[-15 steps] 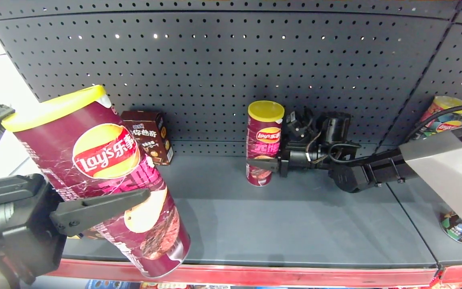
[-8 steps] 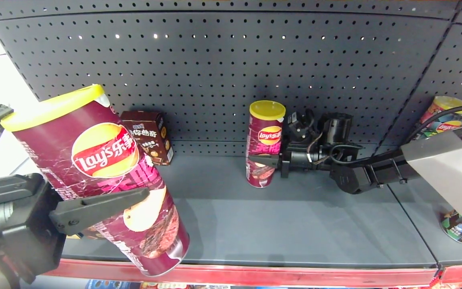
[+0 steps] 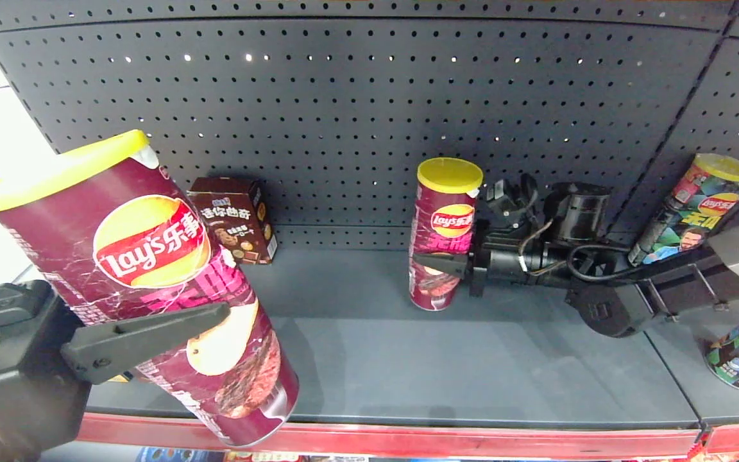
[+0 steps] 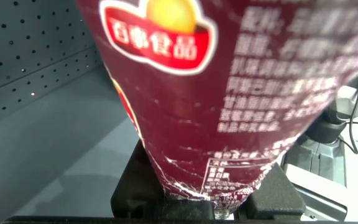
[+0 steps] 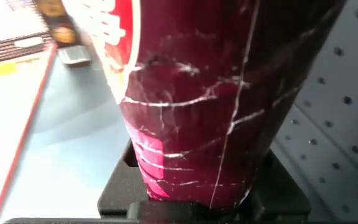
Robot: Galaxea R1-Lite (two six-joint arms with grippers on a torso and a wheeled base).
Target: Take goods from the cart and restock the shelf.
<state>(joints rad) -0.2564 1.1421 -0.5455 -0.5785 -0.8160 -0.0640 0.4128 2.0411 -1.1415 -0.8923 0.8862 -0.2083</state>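
A: Up front, the left gripper (image 3: 206,308) is clamped round a big maroon chip can (image 3: 151,269), tilted over the shelf (image 3: 472,366) edge.

B: Yep. Farther back, the right gripper (image 3: 437,260) pinches a second can (image 3: 446,218), upright near the pegboard (image 3: 369,115). There's a brown box (image 3: 235,221) at back-left.

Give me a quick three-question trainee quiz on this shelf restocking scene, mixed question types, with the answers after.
1. True or false: the left gripper holds its maroon cylindrical chip can with a yellow lid tilted.
2. What stands at the back left of the dark grey metal shelf? A) brown cardboard snack box B) green glass bottle C) white paper cup
3. Which gripper holds the other maroon yellow-lidded can, close to the perforated back panel?
Key: 1 true; 2 A; 3 the right gripper.
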